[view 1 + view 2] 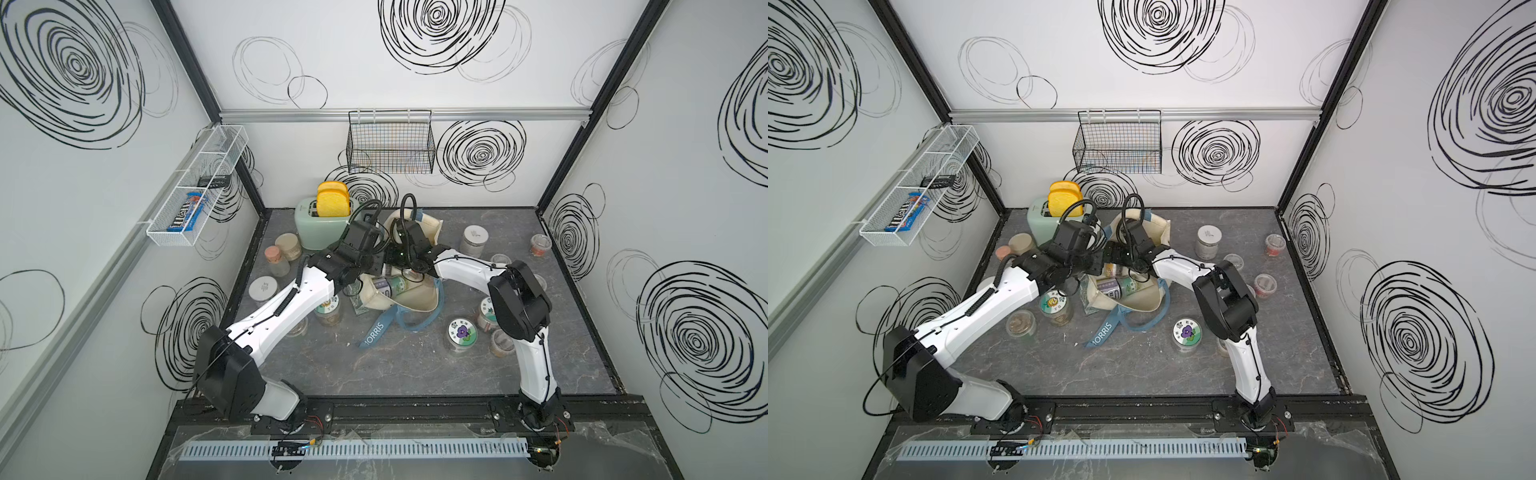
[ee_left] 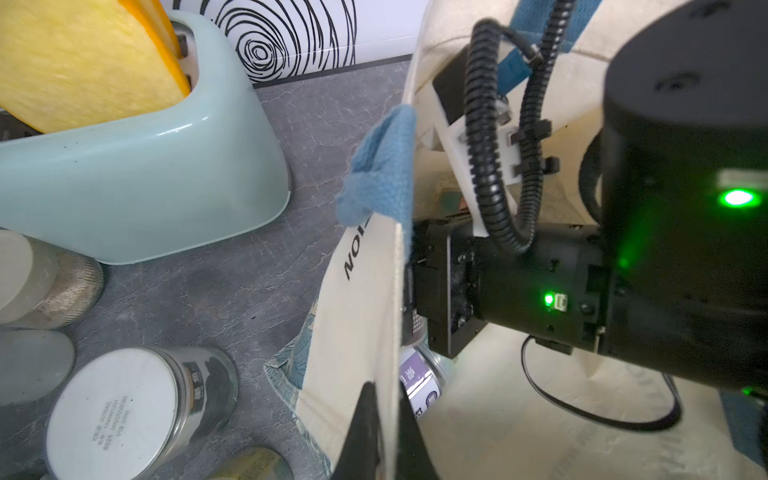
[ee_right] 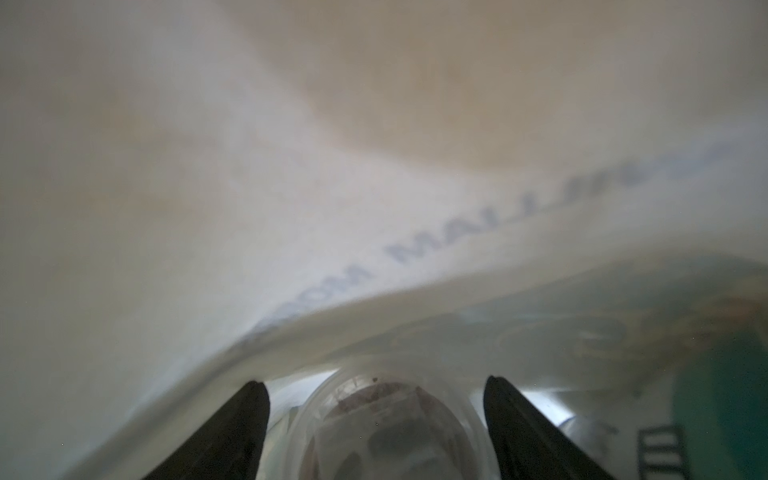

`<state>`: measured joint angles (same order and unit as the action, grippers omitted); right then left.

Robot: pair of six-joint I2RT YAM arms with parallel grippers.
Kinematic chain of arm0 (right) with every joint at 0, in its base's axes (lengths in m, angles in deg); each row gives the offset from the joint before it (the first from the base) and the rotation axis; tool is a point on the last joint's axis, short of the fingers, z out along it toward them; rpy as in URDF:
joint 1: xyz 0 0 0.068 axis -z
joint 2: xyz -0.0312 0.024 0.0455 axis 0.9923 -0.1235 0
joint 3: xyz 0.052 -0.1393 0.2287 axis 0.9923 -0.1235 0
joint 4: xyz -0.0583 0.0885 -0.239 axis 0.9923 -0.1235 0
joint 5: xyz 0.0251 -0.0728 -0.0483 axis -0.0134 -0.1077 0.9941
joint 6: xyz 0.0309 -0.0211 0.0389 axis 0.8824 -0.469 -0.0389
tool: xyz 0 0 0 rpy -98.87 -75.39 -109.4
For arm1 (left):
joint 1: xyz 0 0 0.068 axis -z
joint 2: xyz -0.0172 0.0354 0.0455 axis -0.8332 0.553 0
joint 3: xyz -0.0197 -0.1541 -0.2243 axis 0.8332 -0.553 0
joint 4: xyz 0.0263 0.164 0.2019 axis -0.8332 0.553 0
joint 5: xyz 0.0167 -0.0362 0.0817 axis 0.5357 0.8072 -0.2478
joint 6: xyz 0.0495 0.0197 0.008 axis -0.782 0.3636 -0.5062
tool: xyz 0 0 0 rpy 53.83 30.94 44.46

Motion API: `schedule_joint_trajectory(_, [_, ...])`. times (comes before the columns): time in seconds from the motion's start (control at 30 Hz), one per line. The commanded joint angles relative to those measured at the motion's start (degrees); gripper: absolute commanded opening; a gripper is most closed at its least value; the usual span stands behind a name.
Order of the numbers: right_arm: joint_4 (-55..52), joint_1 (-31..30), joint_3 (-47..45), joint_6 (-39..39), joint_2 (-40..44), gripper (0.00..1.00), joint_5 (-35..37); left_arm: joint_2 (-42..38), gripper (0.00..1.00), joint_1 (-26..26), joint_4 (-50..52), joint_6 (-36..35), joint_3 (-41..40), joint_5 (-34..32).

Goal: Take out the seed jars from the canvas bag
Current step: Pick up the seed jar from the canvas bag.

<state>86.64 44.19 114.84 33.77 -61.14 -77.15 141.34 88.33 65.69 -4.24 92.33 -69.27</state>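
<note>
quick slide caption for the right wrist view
Inside the canvas bag, the open right gripper straddles a clear seed jar.

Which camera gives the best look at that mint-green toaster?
The left wrist view: the toaster is close, large and sharp, though cut off at the edge. In both top views it is small and far back, one corner behind the left arm. The right wrist view, inside the bag, misses it.

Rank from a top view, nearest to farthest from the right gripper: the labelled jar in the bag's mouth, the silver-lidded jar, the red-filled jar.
The right gripper is inside the canvas bag.
1. labelled jar, in the bag's mouth
2. silver-lidded jar, standing right of the bag
3. red-filled jar, far out to the right
</note>
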Motion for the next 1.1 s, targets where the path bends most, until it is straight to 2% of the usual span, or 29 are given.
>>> schedule_joint_trajectory(0.0, [-10.7, -0.5, -1.4, -0.4, -3.9, 0.86, 5.7, -4.8, 0.0, 1.0, -8.5, -0.5, 0.9, -0.4])
schedule_joint_trajectory(0.07, [-12.1, -0.8, -1.4, -0.7, -3.4, 0.86, 7.9, -5.4, 0.0, 1.1, -9.6, -1.0, 0.0, -0.7])
schedule_joint_trajectory(0.2, [-11.7, -0.8, -2.0, -1.1, -2.8, 0.78, 8.4, -7.0, 0.0, 1.2, -11.2, -1.7, -2.2, -1.4])
schedule_joint_trajectory(0.5, [-5.0, -0.1, -3.3, -1.8, 3.9, 0.67, 6.4, -8.7, 0.0, 1.2, -12.8, -2.6, -4.6, -2.6])
schedule_joint_trajectory(0.6, [-2.3, 0.6, -4.0, -1.8, 6.3, 0.59, 5.0, -9.1, 0.0, 1.2, -13.1, -2.6, -5.2, -2.8])
schedule_joint_trajectory(0.83, [1.9, 1.8, -6.8, -1.9, 12.8, 0.59, 3.3, -9.3, 0.0, 1.1, -13.9, -3.1, -6.2, -4.2])
schedule_joint_trajectory(1.07, [7.0, 1.7, -13.1, -4.2, 23.5, 0.6, 2.9, -8.5, 0.0, -0.4, -15.9, -4.5, -6.2, -5.1])
